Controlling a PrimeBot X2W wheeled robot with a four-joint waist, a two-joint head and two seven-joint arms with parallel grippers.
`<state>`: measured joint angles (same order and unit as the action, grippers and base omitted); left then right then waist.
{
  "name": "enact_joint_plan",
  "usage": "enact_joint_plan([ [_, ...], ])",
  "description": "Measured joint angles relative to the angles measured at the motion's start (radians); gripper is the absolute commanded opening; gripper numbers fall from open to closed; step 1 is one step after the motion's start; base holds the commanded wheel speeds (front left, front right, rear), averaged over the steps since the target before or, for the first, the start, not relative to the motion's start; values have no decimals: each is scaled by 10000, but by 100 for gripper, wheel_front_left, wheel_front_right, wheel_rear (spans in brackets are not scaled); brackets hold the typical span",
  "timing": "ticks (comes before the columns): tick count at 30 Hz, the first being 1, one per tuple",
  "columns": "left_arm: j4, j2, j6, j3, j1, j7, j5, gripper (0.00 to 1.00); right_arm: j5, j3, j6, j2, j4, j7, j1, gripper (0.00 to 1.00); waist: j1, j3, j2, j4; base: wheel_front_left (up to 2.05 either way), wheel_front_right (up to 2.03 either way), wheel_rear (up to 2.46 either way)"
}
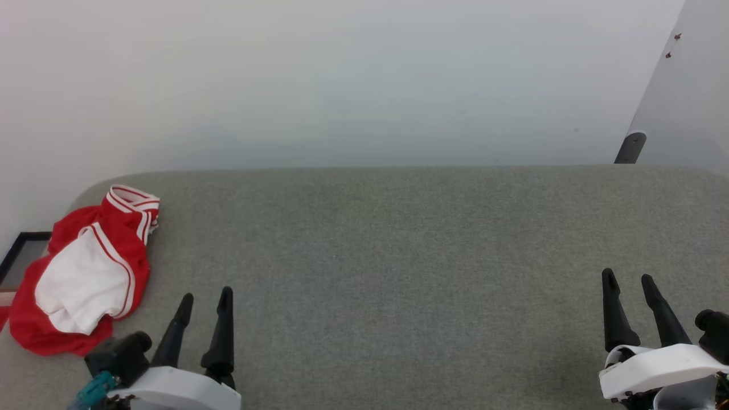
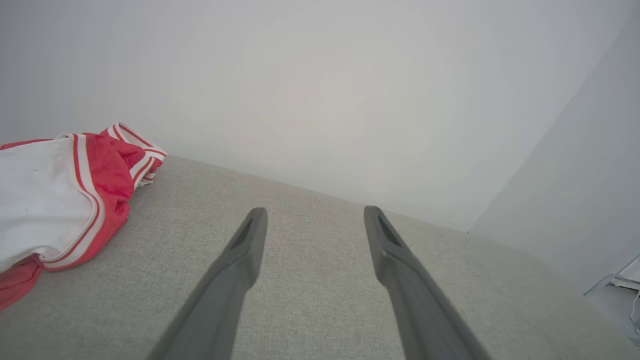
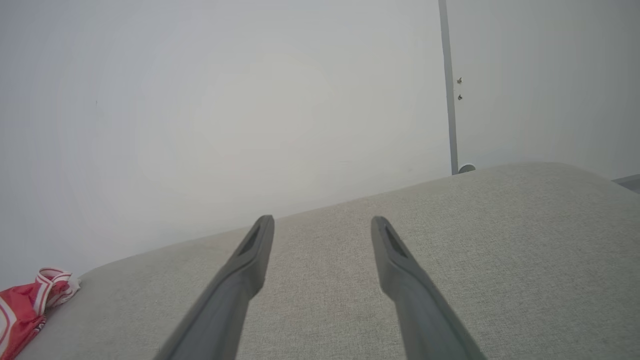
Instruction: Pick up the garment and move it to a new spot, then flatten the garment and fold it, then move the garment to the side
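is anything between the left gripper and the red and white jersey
Nothing visible does: the crumpled red jersey with white sleeves lies just left of the open left gripper, with bare grey fabric surface between them.

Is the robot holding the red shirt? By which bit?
No. The left end effector and right end effector are open and empty; the crumpled red-and-white jersey lies untouched.

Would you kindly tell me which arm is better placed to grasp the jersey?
Left. The garment lies bunched at the left end of the grey surface, close beside the open left gripper; the right gripper sits far across it.
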<state>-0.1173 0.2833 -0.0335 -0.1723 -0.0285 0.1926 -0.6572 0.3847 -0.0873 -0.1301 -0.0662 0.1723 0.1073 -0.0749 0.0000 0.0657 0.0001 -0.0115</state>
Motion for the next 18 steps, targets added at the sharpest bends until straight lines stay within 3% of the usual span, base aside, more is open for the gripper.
enact_joint_plan([
  [18,104,102,71,-12,170,360,1189,100,-1572,-61,0,17,-192,247,1,100,0,209,0,-41,0,0,0],
])
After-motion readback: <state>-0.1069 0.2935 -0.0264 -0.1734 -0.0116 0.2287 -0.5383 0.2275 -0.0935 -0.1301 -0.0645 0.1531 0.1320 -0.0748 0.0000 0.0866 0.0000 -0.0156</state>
